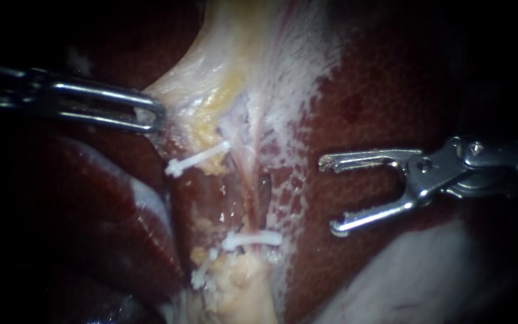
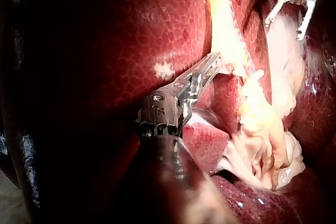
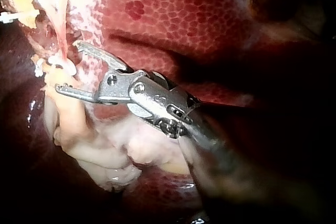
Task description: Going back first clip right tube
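Where its shaft enters from the left, left tool (image 1: 154, 117): jaws pinching pale tissue (image 1: 181, 90).
Slanted clip (image 1: 196, 159): higher end rightward.
Level clip (image 1: 252, 240): lies crosswise on the upright right tube (image 1: 250, 192).
Right tool (image 1: 330, 195): jaws spread, empty, pointing left over liver (image 1: 379, 78), apart from both clips.

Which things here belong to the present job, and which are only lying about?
Job: right instrument, jaws open and empty; nearest white clip; thin tube; left instrument, shut on pale tissue.
Lying about: liver; upper white clip.
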Action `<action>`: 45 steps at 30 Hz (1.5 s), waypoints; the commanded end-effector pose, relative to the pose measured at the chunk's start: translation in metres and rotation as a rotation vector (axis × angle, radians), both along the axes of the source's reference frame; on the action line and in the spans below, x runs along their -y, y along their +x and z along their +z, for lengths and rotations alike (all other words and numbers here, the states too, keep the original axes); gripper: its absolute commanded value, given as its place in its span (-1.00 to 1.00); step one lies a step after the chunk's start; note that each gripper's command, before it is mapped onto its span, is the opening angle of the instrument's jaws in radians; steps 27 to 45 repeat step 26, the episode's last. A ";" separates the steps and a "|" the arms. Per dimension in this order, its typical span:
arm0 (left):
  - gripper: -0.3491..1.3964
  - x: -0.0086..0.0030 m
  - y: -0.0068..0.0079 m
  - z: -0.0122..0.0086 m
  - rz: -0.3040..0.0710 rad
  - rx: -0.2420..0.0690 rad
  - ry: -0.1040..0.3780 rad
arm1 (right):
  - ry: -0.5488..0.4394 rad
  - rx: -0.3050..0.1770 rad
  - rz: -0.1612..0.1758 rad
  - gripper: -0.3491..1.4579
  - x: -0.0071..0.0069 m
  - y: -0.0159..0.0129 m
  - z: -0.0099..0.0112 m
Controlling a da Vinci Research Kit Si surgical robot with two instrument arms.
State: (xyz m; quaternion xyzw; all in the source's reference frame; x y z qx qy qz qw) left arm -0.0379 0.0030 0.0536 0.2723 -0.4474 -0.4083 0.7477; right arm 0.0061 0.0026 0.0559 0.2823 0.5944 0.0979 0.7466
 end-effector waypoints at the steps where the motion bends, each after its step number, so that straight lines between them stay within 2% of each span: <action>1: -1.00 0.0000 -0.0005 0.0003 0.004 -0.001 0.002 | -0.007 -0.001 -0.001 0.05 -0.0001 0.0000 0.0000; 6: -1.00 -0.0001 -0.0014 0.0005 0.010 0.003 0.004 | -0.016 -0.004 -0.002 0.05 -0.0003 -0.0001 -0.0004; 13: -1.00 -0.0001 -0.0014 0.0005 0.009 0.003 0.004 | -0.018 -0.003 0.001 0.05 -0.0006 -0.0003 -0.0009; 45: -1.00 0.0001 -0.0016 0.0001 0.010 0.000 0.004 | -0.018 -0.002 0.003 0.05 -0.0005 -0.0003 -0.0010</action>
